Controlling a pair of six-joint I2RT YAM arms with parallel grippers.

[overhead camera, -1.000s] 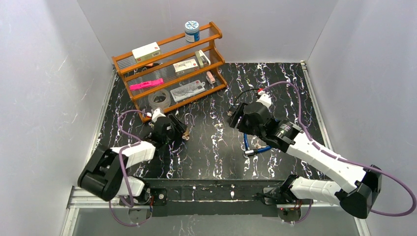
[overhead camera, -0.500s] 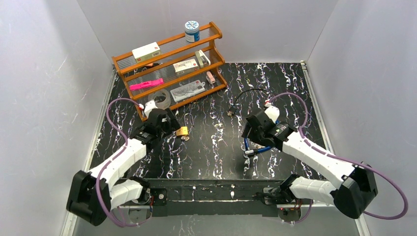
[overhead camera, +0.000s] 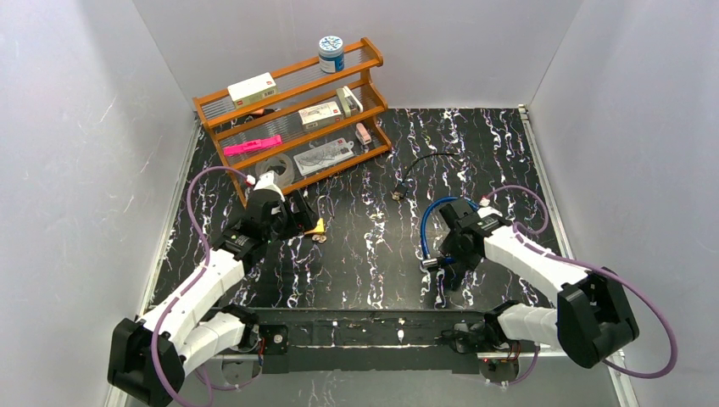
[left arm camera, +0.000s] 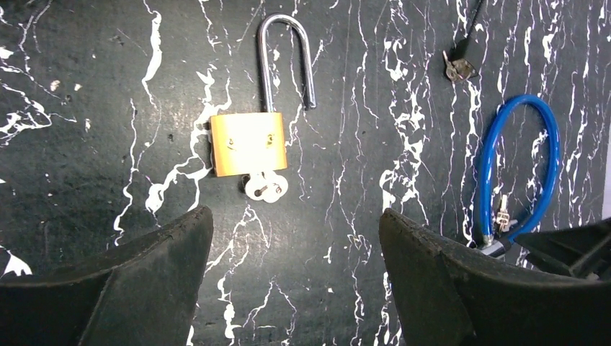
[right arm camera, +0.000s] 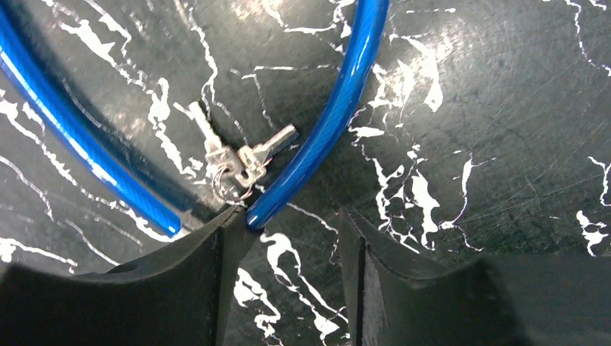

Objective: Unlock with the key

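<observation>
A brass padlock [left arm camera: 248,144] lies flat on the black marbled table with a silver key [left arm camera: 265,187] stuck in its bottom. One leg of its steel shackle [left arm camera: 287,58] stands free of the body. My left gripper [left arm camera: 295,238] hovers open just short of the key, touching nothing. In the top view the padlock [overhead camera: 315,226] lies right of the left gripper [overhead camera: 292,216]. My right gripper [right arm camera: 288,223] is open low over a blue cable lock [right arm camera: 339,108]. The cable's end touches its left fingertip, beside a small bunch of keys [right arm camera: 241,162].
A wooden shelf rack [overhead camera: 288,127] with boxes, a jar and tape stands at the back left. A thin black cable with a small lock [overhead camera: 415,170] lies mid-table. The blue cable lock's loop [overhead camera: 428,225] lies by the right gripper [overhead camera: 449,263]. Grey walls enclose the table.
My left gripper opened and drew back from the padlock, leaving it with the key in it. My right arm swung toward the near edge, down over the blue cable's end, jaws narrowing slightly.
</observation>
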